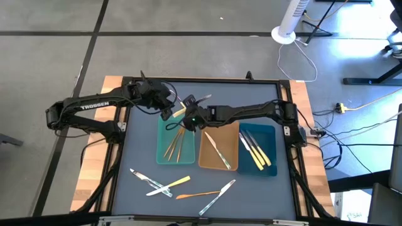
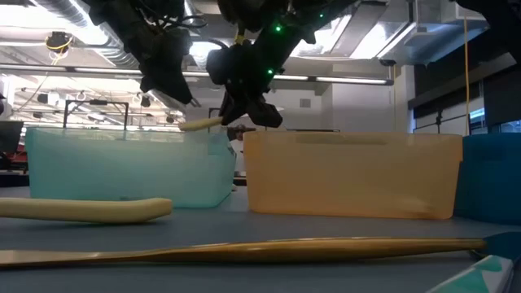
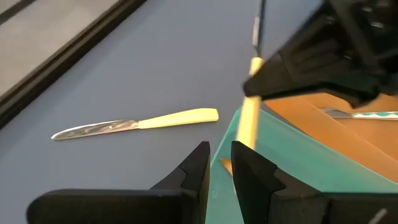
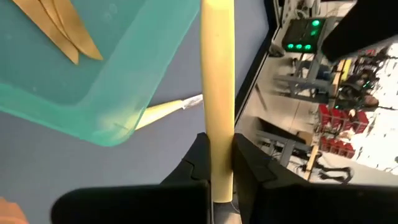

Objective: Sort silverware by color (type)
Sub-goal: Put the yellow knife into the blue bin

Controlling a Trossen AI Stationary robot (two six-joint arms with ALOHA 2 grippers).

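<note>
Gripping a yellow-handled utensil (image 4: 217,93) lengthwise between clamped jaws, the right gripper (image 1: 188,120) hung over the teal tray (image 1: 161,150), well apart from the dark-blue tray (image 1: 269,168); the left gripper (image 1: 164,108) waited empty, part-open.

High cam overhead; low cam table-level; wrist cams close; all share teal tray (image 1: 164,154).

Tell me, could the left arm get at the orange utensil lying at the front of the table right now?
Probably yes. The left gripper holds nothing and hangs behind the teal tray, while the orange utensil lies in the open on the mat. The right gripper, clamped on a yellow-handled utensil, stays clear of that path.
</note>
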